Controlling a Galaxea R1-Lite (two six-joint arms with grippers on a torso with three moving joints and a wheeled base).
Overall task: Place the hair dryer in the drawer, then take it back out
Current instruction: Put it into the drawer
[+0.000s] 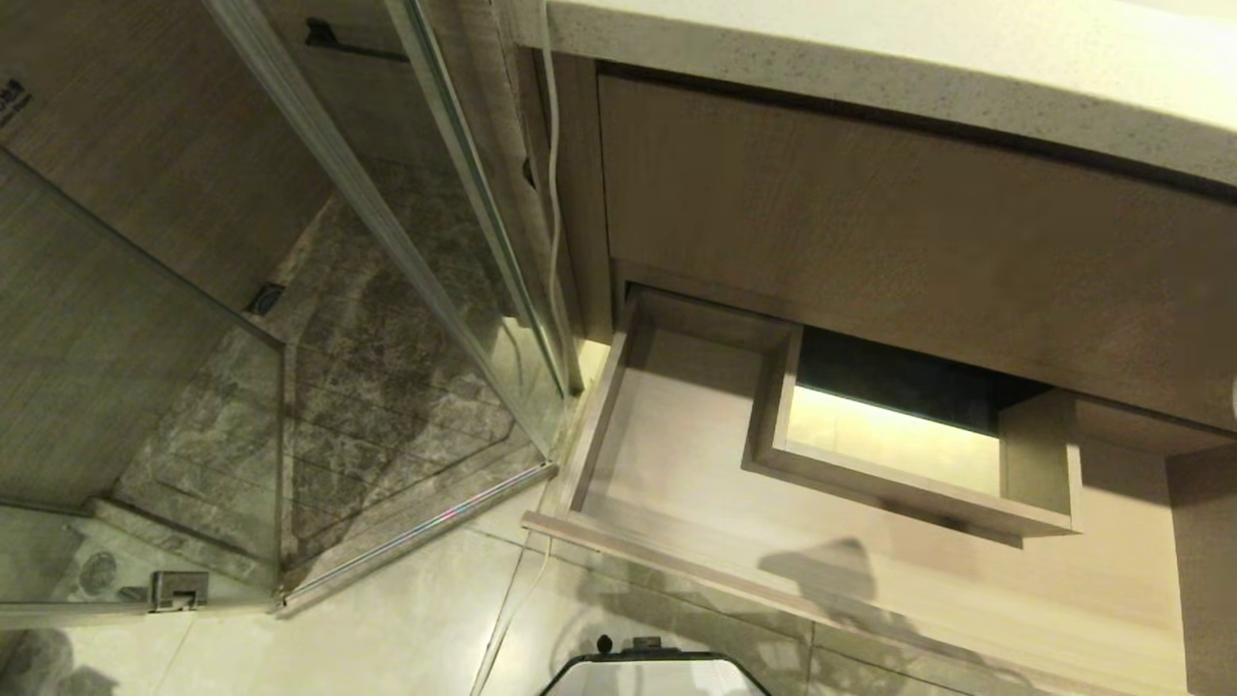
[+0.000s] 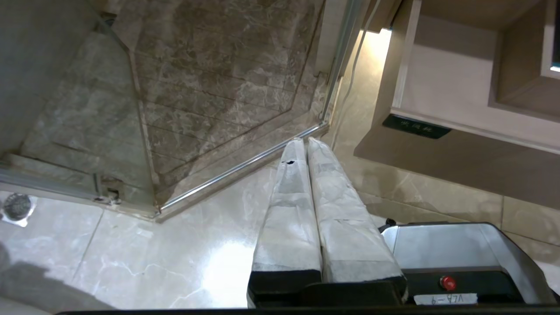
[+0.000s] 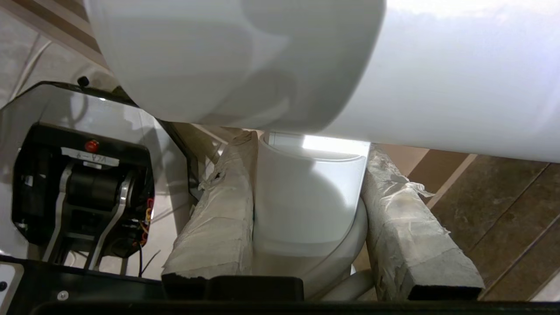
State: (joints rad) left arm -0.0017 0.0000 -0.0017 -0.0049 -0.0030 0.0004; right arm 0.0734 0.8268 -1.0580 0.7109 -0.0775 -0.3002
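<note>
Drawer (image 1: 676, 464) stands pulled out in front of me, under the counter (image 1: 870, 58), below the fixed panel (image 1: 918, 242). Nothing lies in the part of it I can see. Shower enclosure (image 1: 290, 338) sits to its left, a cord (image 1: 553, 193) running down between them. Hair dryer (image 3: 306, 205) sits between my right gripper's (image 3: 308, 166) fingers (image 3: 218, 218), barrel above them. My left gripper (image 2: 302, 142) hangs over the floor (image 2: 175, 262), left of the drawer front.

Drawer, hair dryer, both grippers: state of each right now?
drawer: pulled open, nothing seen inside.
hair dryer: off the drawer, handle clamped between the right gripper's fingers.
right gripper: shut on the hair dryer's handle.
left gripper: shut, holding nothing, over the floor beside the drawer.
</note>
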